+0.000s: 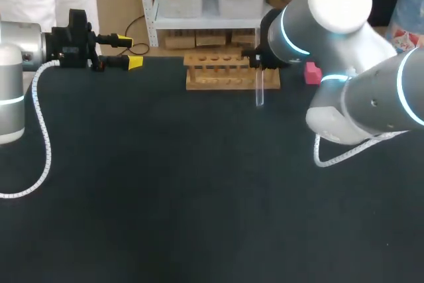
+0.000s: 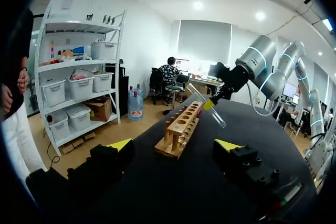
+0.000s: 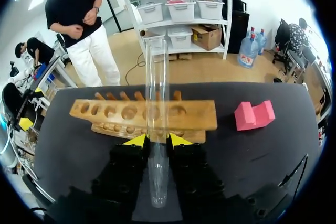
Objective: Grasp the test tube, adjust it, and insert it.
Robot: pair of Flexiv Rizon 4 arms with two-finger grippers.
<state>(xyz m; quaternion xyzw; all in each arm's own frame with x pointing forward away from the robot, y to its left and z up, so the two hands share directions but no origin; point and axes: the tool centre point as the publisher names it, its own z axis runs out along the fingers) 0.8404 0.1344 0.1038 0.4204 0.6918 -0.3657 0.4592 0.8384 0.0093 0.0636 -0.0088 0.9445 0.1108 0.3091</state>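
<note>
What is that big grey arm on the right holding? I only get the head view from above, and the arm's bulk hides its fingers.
Observer: A clear glass test tube. The right wrist view shows the right arm's yellow-tipped fingers pressing it from both sides.
Operator: Is it in the rack yet?
Observer: No. In the left wrist view it is held slanted in the air beside the light wooden test tube rack, not in any hole.
Operator: And the pink bit peeking out by the arm?
Observer: The right wrist view shows a pink notched block, foam by the look of it, lying on the black table beside the rack.
</note>
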